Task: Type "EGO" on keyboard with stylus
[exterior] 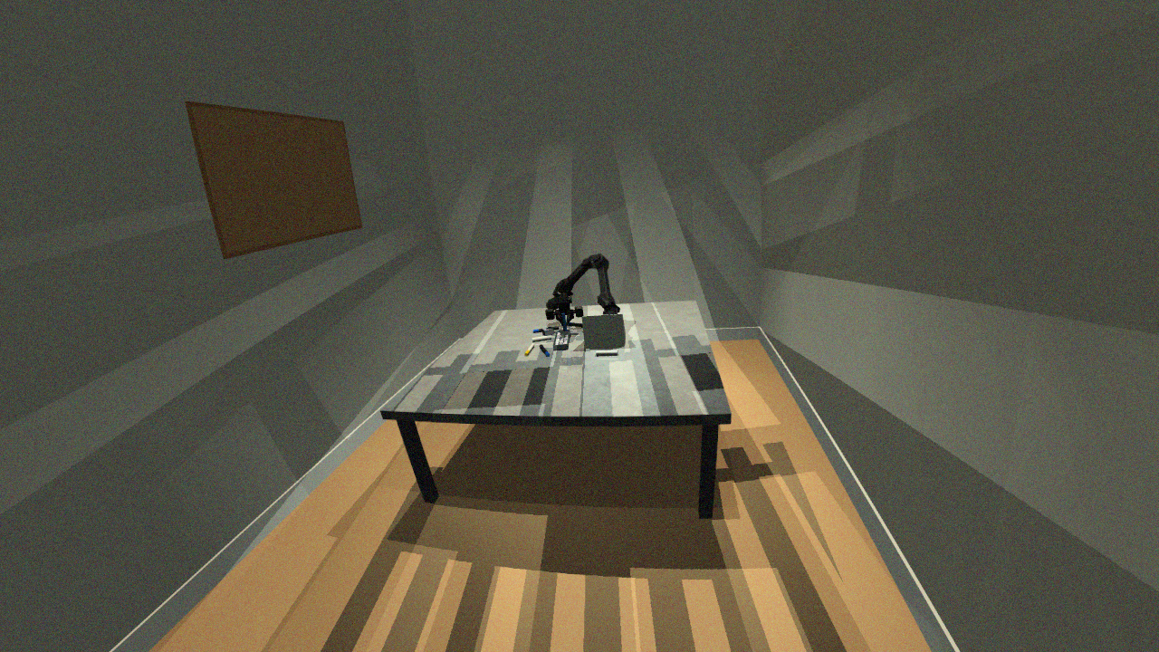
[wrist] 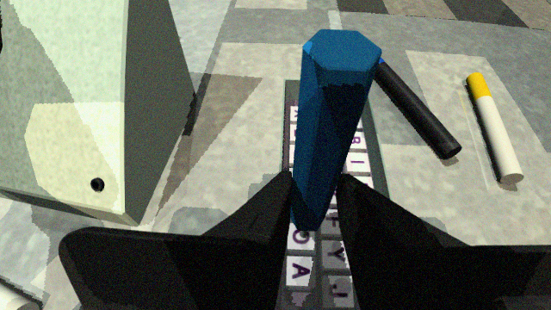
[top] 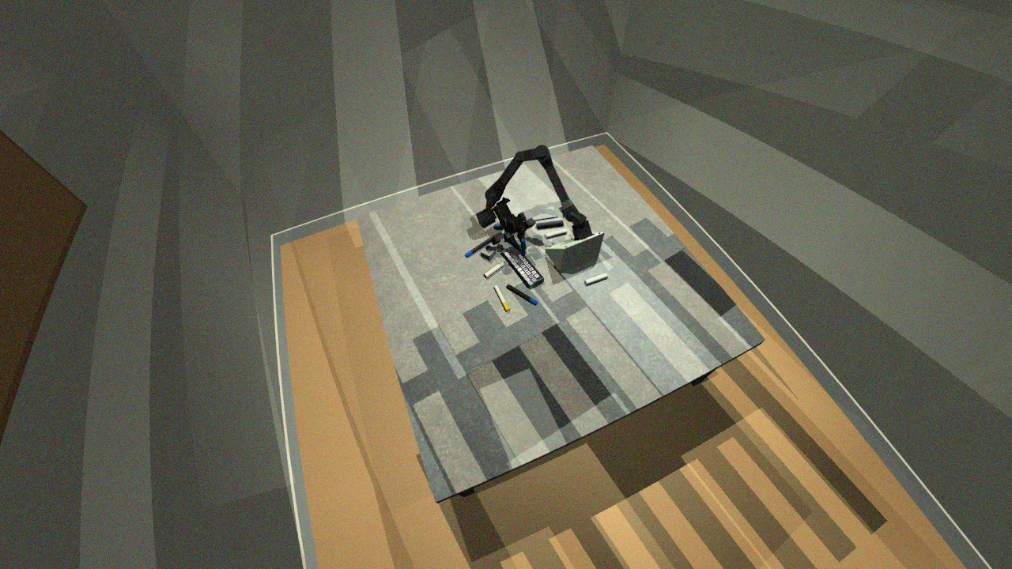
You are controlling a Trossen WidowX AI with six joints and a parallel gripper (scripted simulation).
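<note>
The gripper [wrist: 313, 189] is clamping the blue stylus [wrist: 329, 120] between its two black fingers, which are pressing on the lower part of the six-sided shaft from either side. In the wrist view the stylus is standing nearly upright with a slight lean, its flat blue end facing the camera and its lower tip pointing down at the keyboard [wrist: 301, 254], right at the top edge of the key marked O [wrist: 300, 239]; whether the tip is actually touching the key cannot be told. The key marked A [wrist: 298, 270] is sitting just below the O, and other keys are showing beside it, partly hidden by the fingers and the shaft. To the right of the keyboard a dark grey marker [wrist: 415, 111] is lying on the table [wrist: 241, 142], its far end hidden behind the stylus, and just beyond it a white marker with a yellow cap [wrist: 494, 129] is lying apart from the grey one. To the left a pale green box [wrist: 73, 108] is standing near the keyboard, with a small black dot on its face. In the top view the arm [top: 526, 176] is arching over from its base and reaching down to the far end of the keyboard [top: 525, 269], with several more markers lying scattered around it, and the box [top: 574, 253] is standing to the keyboard's right.
</note>
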